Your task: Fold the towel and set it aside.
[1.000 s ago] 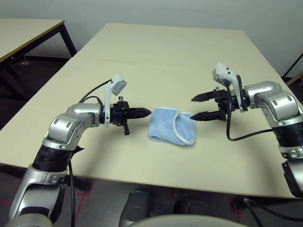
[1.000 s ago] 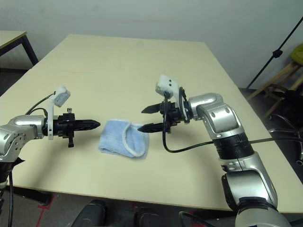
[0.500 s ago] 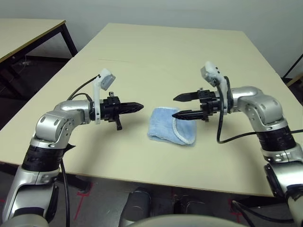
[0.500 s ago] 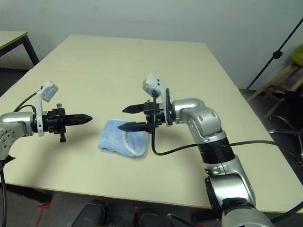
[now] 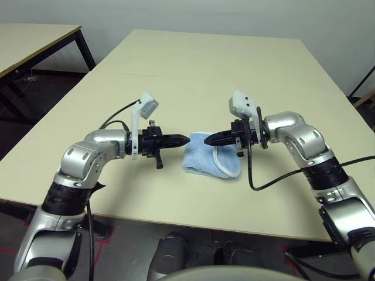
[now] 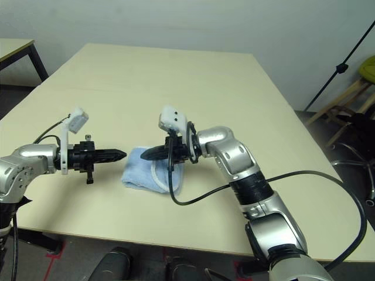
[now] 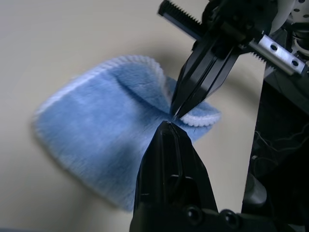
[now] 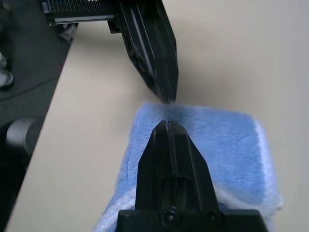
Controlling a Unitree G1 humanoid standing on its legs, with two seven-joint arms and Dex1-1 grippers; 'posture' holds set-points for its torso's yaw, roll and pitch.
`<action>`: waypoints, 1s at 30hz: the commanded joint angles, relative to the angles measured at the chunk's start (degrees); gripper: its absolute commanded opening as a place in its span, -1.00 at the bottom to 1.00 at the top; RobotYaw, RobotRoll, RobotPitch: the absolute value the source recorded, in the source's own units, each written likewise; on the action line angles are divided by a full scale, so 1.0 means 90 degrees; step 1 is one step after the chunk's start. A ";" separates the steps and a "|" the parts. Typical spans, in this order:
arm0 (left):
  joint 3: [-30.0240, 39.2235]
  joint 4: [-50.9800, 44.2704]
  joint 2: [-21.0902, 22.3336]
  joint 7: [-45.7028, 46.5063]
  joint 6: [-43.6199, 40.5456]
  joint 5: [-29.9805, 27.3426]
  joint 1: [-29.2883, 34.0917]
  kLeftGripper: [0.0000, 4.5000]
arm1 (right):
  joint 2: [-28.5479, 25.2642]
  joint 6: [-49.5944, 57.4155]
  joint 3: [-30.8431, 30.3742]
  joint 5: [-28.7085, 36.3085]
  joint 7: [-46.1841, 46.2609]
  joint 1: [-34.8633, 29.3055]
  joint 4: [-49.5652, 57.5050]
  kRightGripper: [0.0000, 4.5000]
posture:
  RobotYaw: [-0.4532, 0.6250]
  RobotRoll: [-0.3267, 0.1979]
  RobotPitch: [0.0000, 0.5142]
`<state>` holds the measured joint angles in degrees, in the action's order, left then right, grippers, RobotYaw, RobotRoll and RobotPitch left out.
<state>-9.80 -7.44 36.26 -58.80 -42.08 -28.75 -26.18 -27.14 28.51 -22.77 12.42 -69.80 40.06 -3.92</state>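
A broad, pale cream desk [image 5: 222,64] with a matte top fills the middle of a plain room, its far edge close to a bare, off-white wall [image 6: 193,23]. To the left stands a second table [image 5: 35,41] of the same pale finish, carried on a black metal frame, with dark floor [image 5: 23,105] beneath it. On the right, a black stand [image 6: 340,64] with a slanted pole rises beside the desk, and a light wooden stool [image 6: 351,99] with a yellow-green seat sits just behind it. Dark cables lie on the grey floor near the stool. Red tape marks [image 5: 105,234] show on the floor under the desk's near edge. Lighting is even and soft.
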 commanded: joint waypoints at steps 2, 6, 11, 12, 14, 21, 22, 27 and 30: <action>-0.0443 0.0527 -0.0090 -0.0101 0.0442 0.0546 -0.0138 -1.00 | -0.0136 -0.0322 -0.0444 -0.0580 -0.0048 0.0030 -0.0210 -0.99 | 0.17 0.25 -0.87; -0.0601 0.0822 -0.0321 -0.0075 0.0676 0.0777 -0.0128 -1.00 | -0.0338 -0.0452 -0.0570 -0.0883 -0.0061 -0.0168 -0.0368 -0.99 | 0.16 0.25 -0.86; -0.0598 0.0959 -0.0469 -0.0070 0.0671 0.0874 -0.0081 -1.00 | -0.0574 -0.0486 -0.0499 -0.1042 -0.0133 -0.0314 -0.0450 -0.99 | 0.14 0.25 -0.74; -0.0617 0.0974 -0.0450 -0.0101 0.0663 0.0899 -0.0070 -1.00 | -0.0654 -0.0470 -0.0475 -0.1061 -0.0170 -0.0331 -0.0445 -0.99 | 0.14 0.25 -0.74; -0.0625 0.0980 -0.0418 -0.0146 0.0641 0.0921 -0.0070 -1.00 | -0.0744 -0.0476 -0.0430 -0.1081 -0.0193 -0.0335 -0.0468 -0.99 | 0.14 0.25 -0.68; -0.0349 0.0925 -0.0436 -0.0170 0.0441 0.0726 -0.0203 -1.00 | -0.0428 0.0363 0.0318 -0.0233 -0.0122 -0.0070 -0.0211 -0.99 | 0.14 0.25 -0.67; -0.0315 0.0877 -0.0427 -0.0176 0.0393 0.0674 -0.0194 -1.00 | -0.0396 0.0441 0.0363 -0.0166 -0.0132 -0.0026 -0.0186 -0.99 | 0.14 0.25 -0.67; -0.0197 0.0690 -0.0298 -0.0238 0.0260 0.0557 -0.0160 -1.00 | -0.0089 0.0610 0.0544 0.0050 -0.0006 0.0361 -0.0420 -0.99 | 0.17 0.25 -0.69; -0.0146 0.0703 -0.0232 -0.0273 0.0271 0.0576 -0.0184 -1.00 | 0.0138 0.0313 0.0345 -0.0202 0.0097 0.0659 -0.0943 -0.99 | 0.17 0.25 -0.69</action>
<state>-11.86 -0.40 33.48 -60.90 -39.38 -23.21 -27.76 -26.43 32.69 -18.88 11.76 -69.51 45.08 -10.14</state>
